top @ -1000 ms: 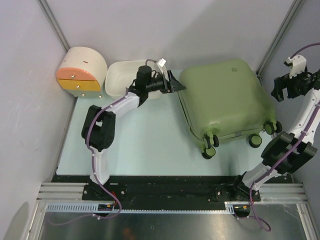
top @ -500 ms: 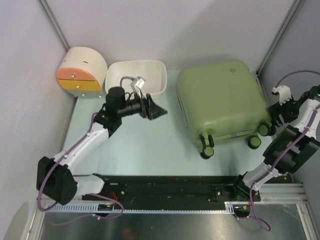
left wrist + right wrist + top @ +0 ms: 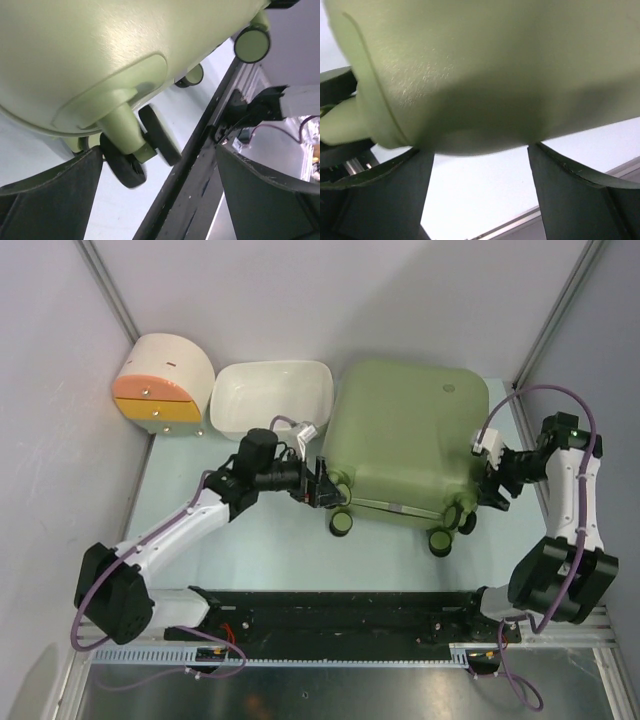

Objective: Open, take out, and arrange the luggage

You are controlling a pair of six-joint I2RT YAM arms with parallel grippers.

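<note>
Olive luggage (image 3: pixel 405 445) lies between both arms' fingers (image 3: pixel 260 200).

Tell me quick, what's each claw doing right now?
Left gripper: open, straddling a wheel of the luggage.
Right gripper: open, beside the luggage's corner.

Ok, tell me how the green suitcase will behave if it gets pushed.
The suitcase probably stays rigid: its shell looks hard and smooth, so likely slippery. It lies flat, so its wheels barely help; expect sliding over the table.
</note>
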